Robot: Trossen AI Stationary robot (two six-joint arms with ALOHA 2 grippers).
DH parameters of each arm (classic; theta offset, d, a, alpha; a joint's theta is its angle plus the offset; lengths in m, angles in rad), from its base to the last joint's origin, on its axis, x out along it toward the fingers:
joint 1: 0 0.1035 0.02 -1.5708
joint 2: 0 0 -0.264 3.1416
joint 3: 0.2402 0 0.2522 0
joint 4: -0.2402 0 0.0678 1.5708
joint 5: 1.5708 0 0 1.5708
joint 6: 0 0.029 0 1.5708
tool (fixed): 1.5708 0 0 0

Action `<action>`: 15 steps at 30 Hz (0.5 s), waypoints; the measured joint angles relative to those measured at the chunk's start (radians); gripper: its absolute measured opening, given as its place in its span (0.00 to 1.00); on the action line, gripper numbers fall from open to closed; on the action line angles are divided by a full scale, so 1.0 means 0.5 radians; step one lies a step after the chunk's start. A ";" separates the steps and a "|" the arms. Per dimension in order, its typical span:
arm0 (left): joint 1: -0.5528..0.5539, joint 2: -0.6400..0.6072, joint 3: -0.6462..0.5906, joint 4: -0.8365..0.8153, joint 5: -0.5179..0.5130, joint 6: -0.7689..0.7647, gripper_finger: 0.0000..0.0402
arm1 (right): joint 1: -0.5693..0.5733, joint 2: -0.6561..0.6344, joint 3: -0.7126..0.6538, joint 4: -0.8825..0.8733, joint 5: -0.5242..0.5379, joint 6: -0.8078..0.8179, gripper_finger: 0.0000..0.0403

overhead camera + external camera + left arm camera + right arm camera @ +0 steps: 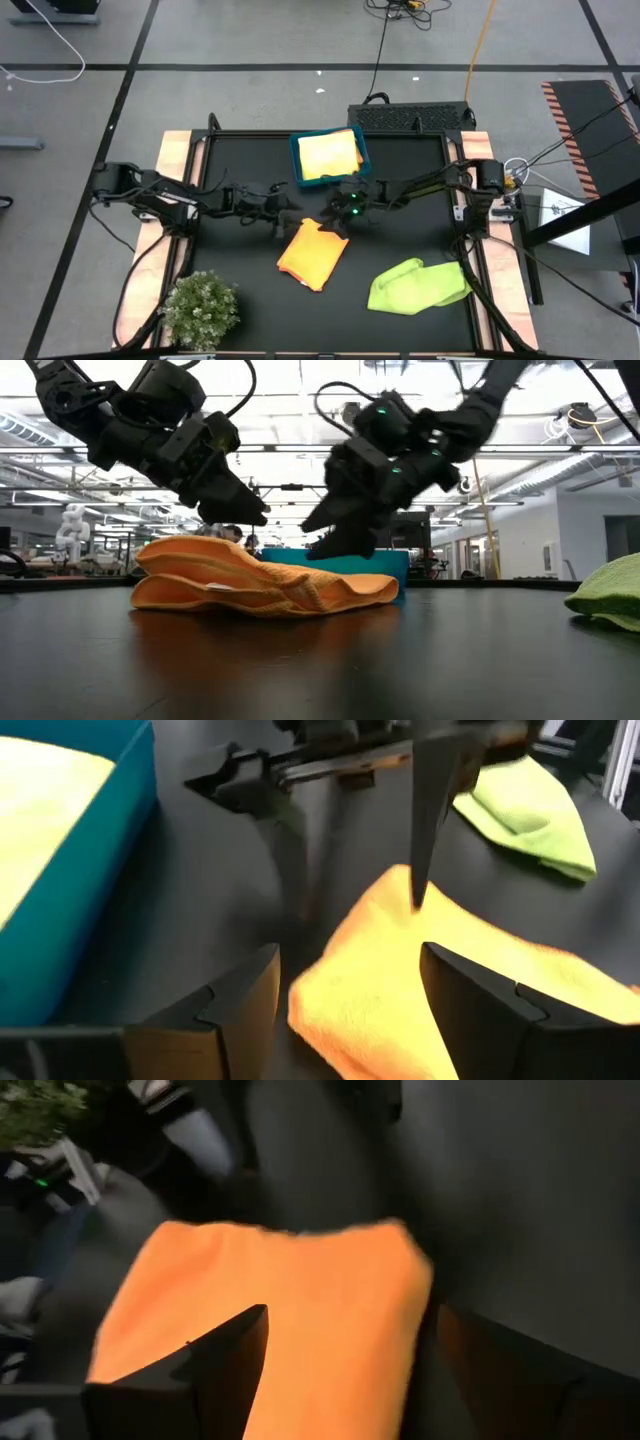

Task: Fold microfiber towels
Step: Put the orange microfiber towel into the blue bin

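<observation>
A folded orange towel (312, 252) lies flat on the black table (240, 280), near its middle. My left gripper (287, 222) is open just above the towel's far left corner, and the towel shows between its fingers (345, 970). My right gripper (338, 214) is open just above the towel's far edge, and the towel lies under its fingers (350, 1320). In the low view both grippers (250, 515) (318, 540) hang a little above the towel (260, 580). A lime green towel (418, 285) lies crumpled at the near right. A yellow towel (328, 153) lies in the blue bin (296, 165).
The blue bin stands at the table's far middle, just behind both grippers. A small green bushy plant (200, 308) stands at the near left corner. Wooden rails (176, 150) run along the table's left and right sides.
</observation>
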 joint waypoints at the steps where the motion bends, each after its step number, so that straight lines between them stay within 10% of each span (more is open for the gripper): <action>1: 0.007 0.000 0.007 0.000 0.000 -0.013 0.61 | -0.006 0.023 0.060 -0.073 0.001 -0.046 0.71; 15: 0.003 -0.001 0.036 -0.126 -0.002 -0.015 0.61 | -0.048 0.448 0.330 -0.070 -0.264 -0.031 0.69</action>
